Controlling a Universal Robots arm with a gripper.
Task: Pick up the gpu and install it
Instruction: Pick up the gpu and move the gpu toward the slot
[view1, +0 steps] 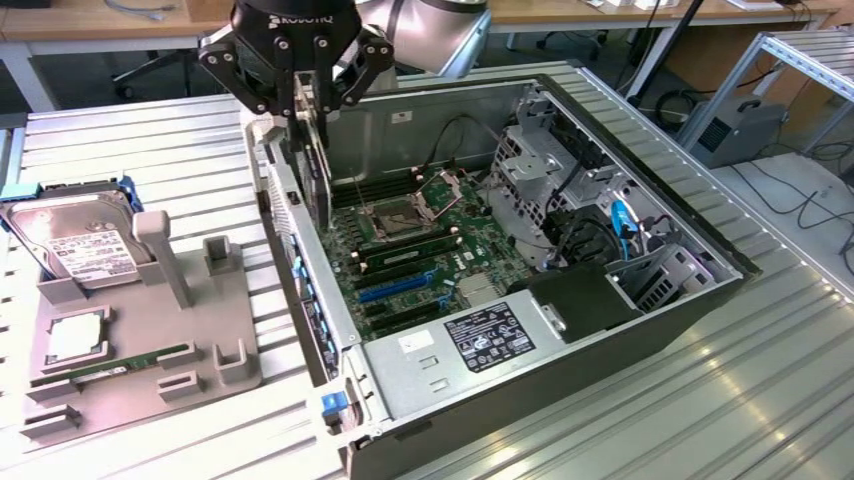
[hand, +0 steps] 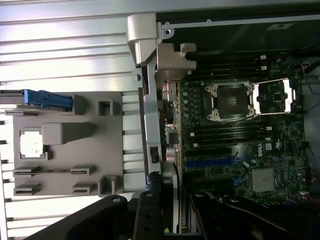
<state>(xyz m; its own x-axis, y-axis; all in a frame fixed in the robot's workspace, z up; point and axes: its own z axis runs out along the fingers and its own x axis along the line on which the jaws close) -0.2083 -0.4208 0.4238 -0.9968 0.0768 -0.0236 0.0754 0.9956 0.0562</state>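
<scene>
A ribbed metal table (view1: 667, 420) carries the work, with desks, chairs and loose cables in the room behind it at the top of the exterior view. An open computer case (view1: 694, 300) lies on its side across the middle and right of that view. Its motherboard (view1: 427, 255) faces up, and the empty processor socket (view1: 396, 215) sits near the centre of the frame. A power supply with a black label (view1: 487, 335) fills the case's lower end.

In the upper left of the exterior view the black tool (view1: 314, 100) hangs over the case's left wall. It is closed on the gpu (view1: 318, 170), with a finger on either side of the card's upper edge. The card hangs upright and is seen almost edge-on. Its lower end reaches down inside the case, just beside the left wall and to the left of the socket. Whether that end touches the board cannot be told. In the wrist view the tool's dark fingers (hand: 150, 220) frame the card as it runs along the case's wall beside the motherboard.

At the exterior view's left a grey fixture tray (view1: 134, 330) lies on the table, well apart from the tool. It holds a hard drive (view1: 80, 250) leaning at its upper end, a square processor chip (view1: 74, 338) lower down, and a narrow green memory stick (view1: 127, 362) standing on its long edge in holders near its lower edge.
</scene>
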